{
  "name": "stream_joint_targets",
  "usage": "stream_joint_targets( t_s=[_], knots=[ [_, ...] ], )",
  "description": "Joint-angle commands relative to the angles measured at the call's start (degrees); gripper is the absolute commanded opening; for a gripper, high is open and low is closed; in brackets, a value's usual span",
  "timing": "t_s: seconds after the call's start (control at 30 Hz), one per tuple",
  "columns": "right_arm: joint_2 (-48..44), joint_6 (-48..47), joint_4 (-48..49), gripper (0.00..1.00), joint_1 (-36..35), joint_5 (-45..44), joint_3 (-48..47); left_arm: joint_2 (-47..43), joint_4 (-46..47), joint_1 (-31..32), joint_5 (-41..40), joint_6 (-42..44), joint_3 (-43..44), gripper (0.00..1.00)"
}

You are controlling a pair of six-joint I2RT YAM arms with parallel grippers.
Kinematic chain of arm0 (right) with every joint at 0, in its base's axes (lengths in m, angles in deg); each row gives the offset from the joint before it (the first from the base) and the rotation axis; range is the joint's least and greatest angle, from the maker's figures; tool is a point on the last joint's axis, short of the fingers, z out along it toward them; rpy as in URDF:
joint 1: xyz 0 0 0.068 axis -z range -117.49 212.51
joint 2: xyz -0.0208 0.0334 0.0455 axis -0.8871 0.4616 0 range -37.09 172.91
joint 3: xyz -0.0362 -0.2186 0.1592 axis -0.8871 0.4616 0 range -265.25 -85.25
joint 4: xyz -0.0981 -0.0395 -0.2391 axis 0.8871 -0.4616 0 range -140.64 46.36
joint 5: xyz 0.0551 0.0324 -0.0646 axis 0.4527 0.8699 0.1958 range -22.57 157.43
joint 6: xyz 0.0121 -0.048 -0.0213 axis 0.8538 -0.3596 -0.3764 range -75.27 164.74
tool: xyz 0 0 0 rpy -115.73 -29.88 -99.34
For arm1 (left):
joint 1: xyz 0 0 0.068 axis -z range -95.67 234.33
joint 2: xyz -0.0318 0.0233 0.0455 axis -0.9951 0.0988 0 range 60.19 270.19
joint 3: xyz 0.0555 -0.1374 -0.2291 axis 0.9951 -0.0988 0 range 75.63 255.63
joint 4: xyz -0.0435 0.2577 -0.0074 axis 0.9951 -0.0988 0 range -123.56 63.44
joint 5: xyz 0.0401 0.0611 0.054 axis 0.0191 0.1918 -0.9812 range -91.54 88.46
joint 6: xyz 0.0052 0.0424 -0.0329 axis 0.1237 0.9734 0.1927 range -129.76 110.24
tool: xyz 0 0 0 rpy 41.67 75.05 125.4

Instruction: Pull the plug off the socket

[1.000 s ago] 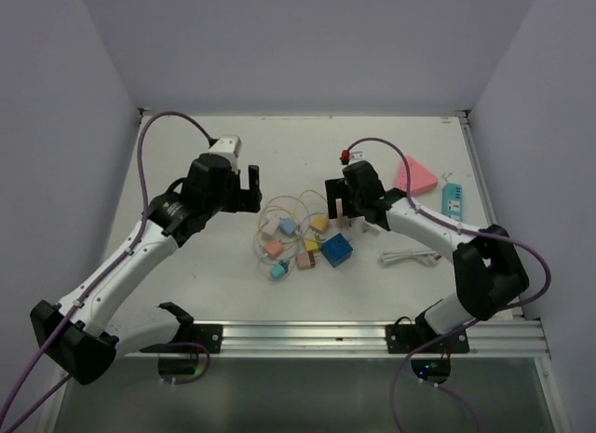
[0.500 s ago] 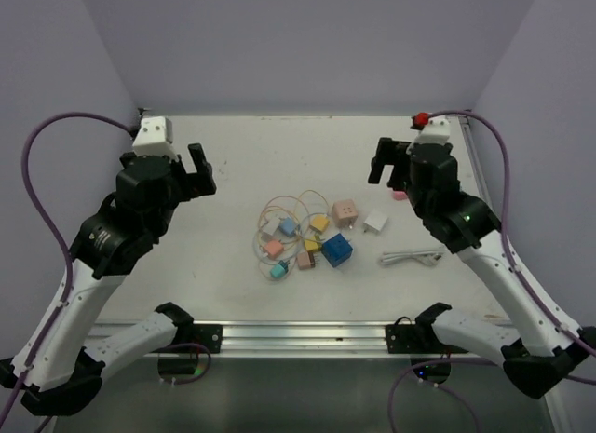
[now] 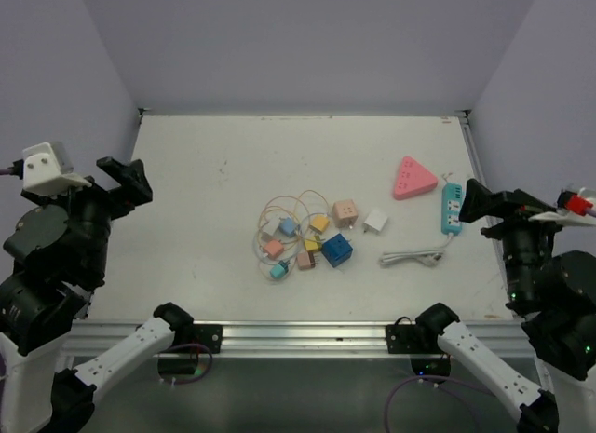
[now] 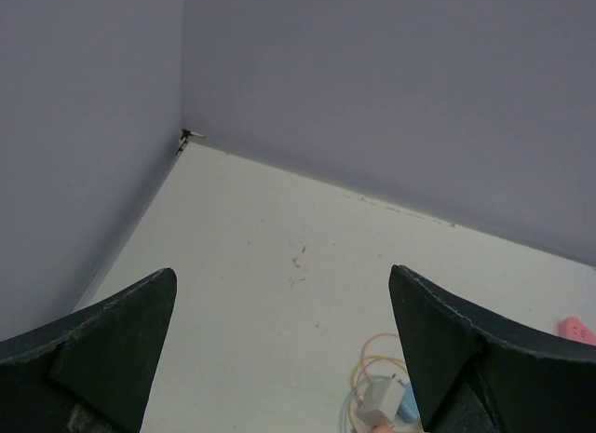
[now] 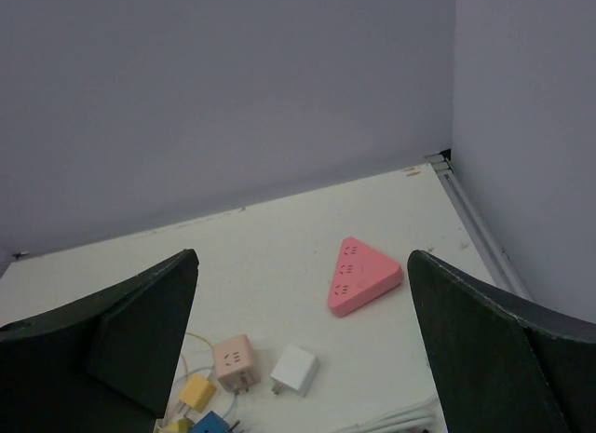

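The desk carries one pink triangular socket block, one teal power strip and one coiled white cord.

There are three larger cubes: one pink-beige cube socket, one white cube plug and one blue cube.

At least six small chargers sit in the tangle:
- two yellow chargers
- one light-blue charger
- one salmon charger
- one tan charger
- one teal charger

Any further ones under the wires cannot be told. The thin looped wires overlap too much to count.
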Motion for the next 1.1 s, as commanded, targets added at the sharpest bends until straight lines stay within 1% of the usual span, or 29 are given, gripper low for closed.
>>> stream_joint_targets(
  t_s=[0.0,0.03,0.1,0.2,0.43,0.5,0.67,1.07],
  knots=[
    [-6.9,-4.3,1.0,0.99,0.2,-2.2,3.9,-3.0,5.5,-0.4,-2.4,4.3,-0.9,1.00],
    [-8.6,-4.8,1.5,0.99,0.2,-3.0,6.4,-4.0,7.7,-0.4,-2.9,4.9,-1.8,1.00],
    [-12.9,-5.8,2.7,0.99,0.2,-3.6,8.3,-6.4,9.4,-0.4,-4.9,5.2,-4.4,1.00],
    [-16.5,-7.2,3.4,0.99,0.2,-5.0,11.1,-8.8,11.8,-0.4,-8.6,3.9,-7.4,1.00],
    [-19.0,-9.3,6.1,0.99,0.2,-5.0,14.3,-15.0,19.4,-0.4,-16.0,1.3,-15.6,1.00],
    [-19.6,-9.3,6.7,0.99,0.2,-4.6,15.4,-16.0,19.8,-0.4,-17.3,0.2,-17.9,1.00],
    [-21.4,-8.8,7.0,0.99,0.2,-4.4,16.6,-16.3,19.4,-0.3,-17.5,-1.0,-18.9,1.00],
    [-22.5,-9.8,8.6,0.99,0.2,-3.8,18.0,-15.0,19.9,-0.4,-17.1,-2.8,-20.2,1.00]
  ],
)
